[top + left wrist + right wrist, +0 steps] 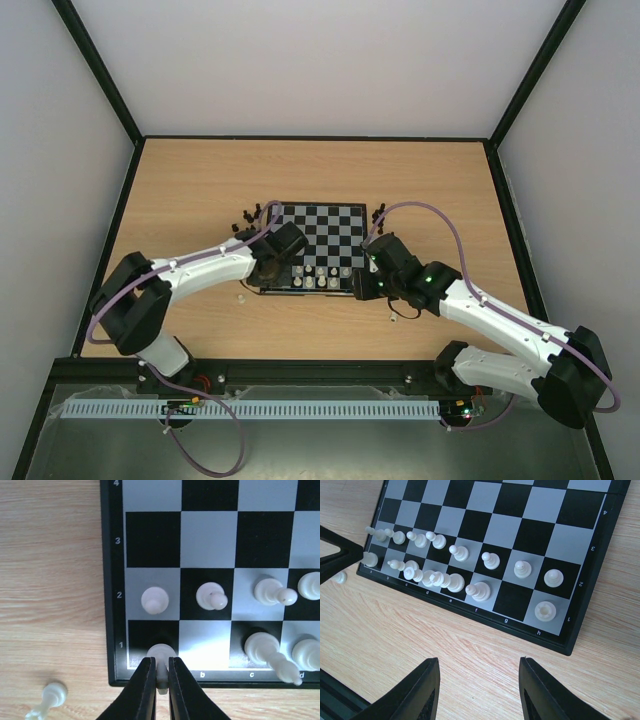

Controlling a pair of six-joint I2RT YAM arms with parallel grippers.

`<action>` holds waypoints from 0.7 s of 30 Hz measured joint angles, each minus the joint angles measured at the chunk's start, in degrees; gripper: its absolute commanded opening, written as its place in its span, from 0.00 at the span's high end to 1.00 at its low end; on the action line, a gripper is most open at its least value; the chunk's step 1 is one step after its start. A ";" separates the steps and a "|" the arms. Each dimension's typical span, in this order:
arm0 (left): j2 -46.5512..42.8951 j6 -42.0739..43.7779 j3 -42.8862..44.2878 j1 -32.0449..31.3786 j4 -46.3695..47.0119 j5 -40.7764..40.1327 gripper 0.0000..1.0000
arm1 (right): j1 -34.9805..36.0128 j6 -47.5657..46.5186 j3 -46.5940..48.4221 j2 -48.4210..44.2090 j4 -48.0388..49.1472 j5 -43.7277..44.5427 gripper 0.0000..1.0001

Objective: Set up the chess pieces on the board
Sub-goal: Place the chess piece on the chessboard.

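**A:** What lay furthest left?

**B:** In the left wrist view, a loose pale piece (50, 697) lay on the wooden table (50, 580) at the lower left, off the board (112, 605). It was too blurred to name.

**A:** And the left gripper (160, 675)?

**B:** It was pinched tight on a whitish piece (161, 652) at the corner square of row 1. The fingers hid its body and the column letter.

**A:** Further right?

**B:** Pale pawns (155, 600) stood along row 2, the rightmost cut off by the frame. From above, black pieces (250, 216) clustered off the board's upper-left corner, too small to identify.

**A:** The right gripper (480, 690)?

**B:** It was parted and held nothing, over table below the board's near rim.
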 measured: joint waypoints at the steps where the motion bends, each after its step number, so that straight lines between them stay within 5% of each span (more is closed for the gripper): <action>1: 0.66 0.24 0.44 0.00 0.00 0.04 0.92 | 0.00 0.00 0.00 0.00 0.00 0.00 0.56; 21: 4.74 1.70 3.96 -1.29 1.18 1.16 0.93 | 0.00 -0.02 0.00 0.00 0.02 0.00 0.56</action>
